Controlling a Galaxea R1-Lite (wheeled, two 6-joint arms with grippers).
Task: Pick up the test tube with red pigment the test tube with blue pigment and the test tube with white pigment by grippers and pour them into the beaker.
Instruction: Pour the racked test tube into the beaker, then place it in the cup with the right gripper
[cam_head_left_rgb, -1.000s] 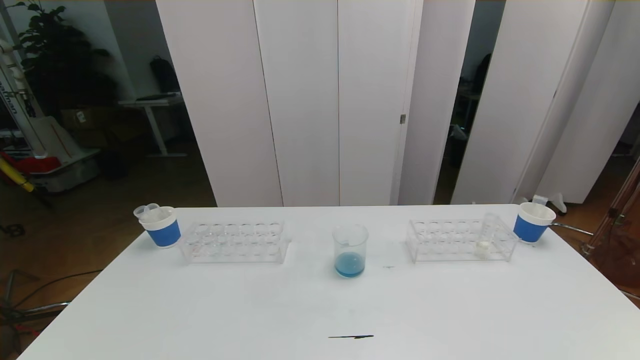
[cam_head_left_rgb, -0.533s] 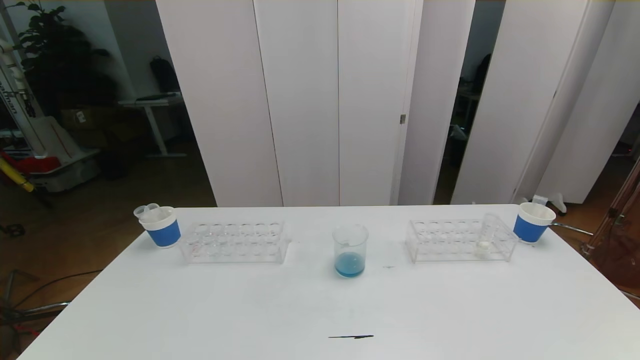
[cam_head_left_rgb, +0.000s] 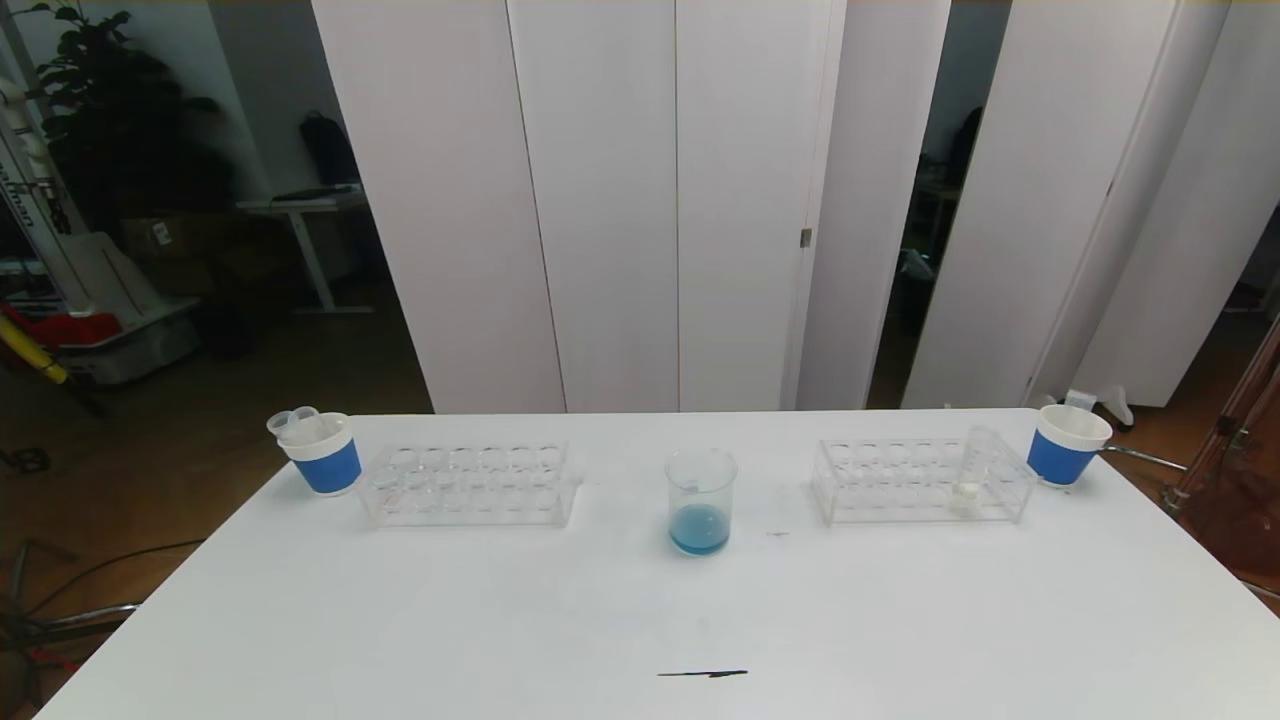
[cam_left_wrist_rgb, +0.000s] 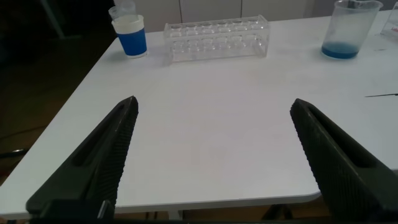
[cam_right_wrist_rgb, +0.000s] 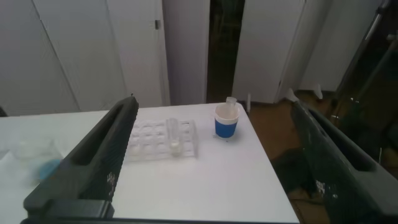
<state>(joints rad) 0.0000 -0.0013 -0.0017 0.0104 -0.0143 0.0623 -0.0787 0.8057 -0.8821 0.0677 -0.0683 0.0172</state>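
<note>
a: which step are we on?

b: beaker (cam_head_left_rgb: 700, 500) sits mid table with blue liquid in the bottom, so i judge blue is poured. the white tube (cam_head_left_rgb: 971, 470) stands in the right rack (cam_head_left_rgb: 920, 482), near its cup (cam_head_left_rgb: 1066, 444) end. white looks next. i see no red tube.

a: grippers?

b: neither shows from the head. left gripper (cam_left_wrist_rgb: 214, 158) hangs low over the near table edge, jaws spread wide, nothing in them. right gripper (cam_right_wrist_rgb: 211, 158) is up off the right side, wide apart too, empty, aimed toward the rack.

a: next move?

b: i'd bring the right in over the white tube, close on its upper part and lift straight out. left rack (cam_head_left_rgb: 468, 485) looks empty.
</note>
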